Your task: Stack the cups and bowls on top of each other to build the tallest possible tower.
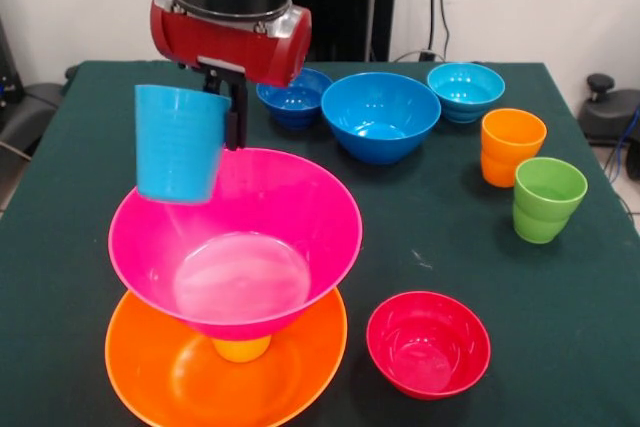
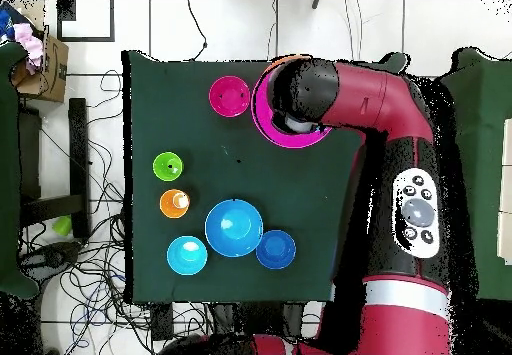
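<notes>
Green cloth is covering the table. Its near corner is bearing the orange bowl, where a yellow cup is propping the pink bowl. Above that bowl's rim, the gripper is clamping a blue cup, which is hanging slightly tilted.

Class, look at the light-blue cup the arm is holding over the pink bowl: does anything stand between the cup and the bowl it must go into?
Nothing visible does. The light-blue cup hangs in the claw above the pink bowl's far rim, and the bowl's inside is bare.
</notes>
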### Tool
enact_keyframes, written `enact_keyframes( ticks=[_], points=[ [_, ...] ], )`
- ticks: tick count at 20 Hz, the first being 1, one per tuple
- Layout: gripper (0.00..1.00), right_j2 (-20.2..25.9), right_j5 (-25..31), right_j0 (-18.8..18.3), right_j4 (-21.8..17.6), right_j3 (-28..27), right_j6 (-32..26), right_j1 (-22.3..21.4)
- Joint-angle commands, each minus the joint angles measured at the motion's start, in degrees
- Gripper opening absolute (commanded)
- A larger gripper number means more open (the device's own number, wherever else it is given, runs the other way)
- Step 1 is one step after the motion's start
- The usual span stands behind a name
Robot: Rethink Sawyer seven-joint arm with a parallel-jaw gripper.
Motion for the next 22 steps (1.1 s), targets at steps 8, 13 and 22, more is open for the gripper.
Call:
enact_keyframes(
  ticks=[8,13,22],
  points=[
    [0.0,0.7,2.6,2.2,1.4,-0.8,6.2,1.1],
    [0.0,0.6,2.9,1.7,1.5,-0.9,5.1,0.9],
    [0.0,-0.6,3.7,2.0,0.9,-0.7,5.1,0.4]
  ],
)
